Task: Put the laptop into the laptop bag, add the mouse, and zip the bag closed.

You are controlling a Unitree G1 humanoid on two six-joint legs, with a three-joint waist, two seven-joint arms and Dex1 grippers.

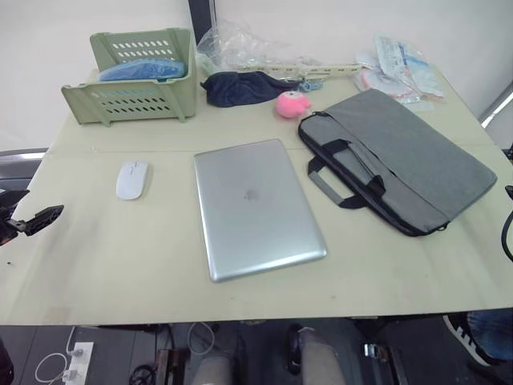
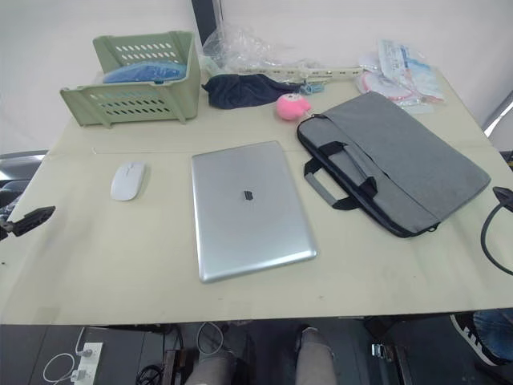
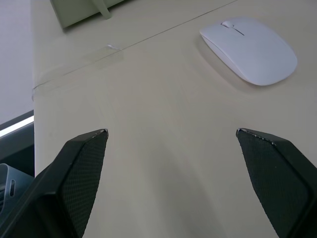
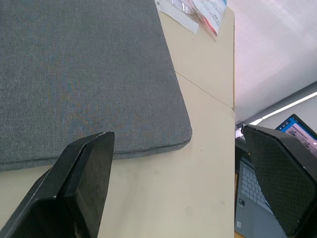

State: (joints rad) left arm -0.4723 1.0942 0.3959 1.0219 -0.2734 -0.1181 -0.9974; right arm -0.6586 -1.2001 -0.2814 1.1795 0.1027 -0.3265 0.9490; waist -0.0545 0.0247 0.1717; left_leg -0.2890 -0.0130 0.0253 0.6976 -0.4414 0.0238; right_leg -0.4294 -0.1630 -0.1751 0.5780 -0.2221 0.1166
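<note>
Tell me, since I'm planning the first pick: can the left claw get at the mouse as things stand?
Probably yes. The left claw is open over bare table near the left edge, and the mouse lies just ahead of it with nothing between. The laptop sits farther right, out of the path.

- A pale beige table (image 1: 96, 265) is set against a plain white wall (image 1: 48, 48)
- Dark flooring (image 1: 120, 353) with white cables (image 1: 60, 365) is seen beneath

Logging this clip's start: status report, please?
Left gripper and right gripper open, empty. Laptop closed, flat on table, between mouse and bag. Nothing packed; nothing blocking.
</note>
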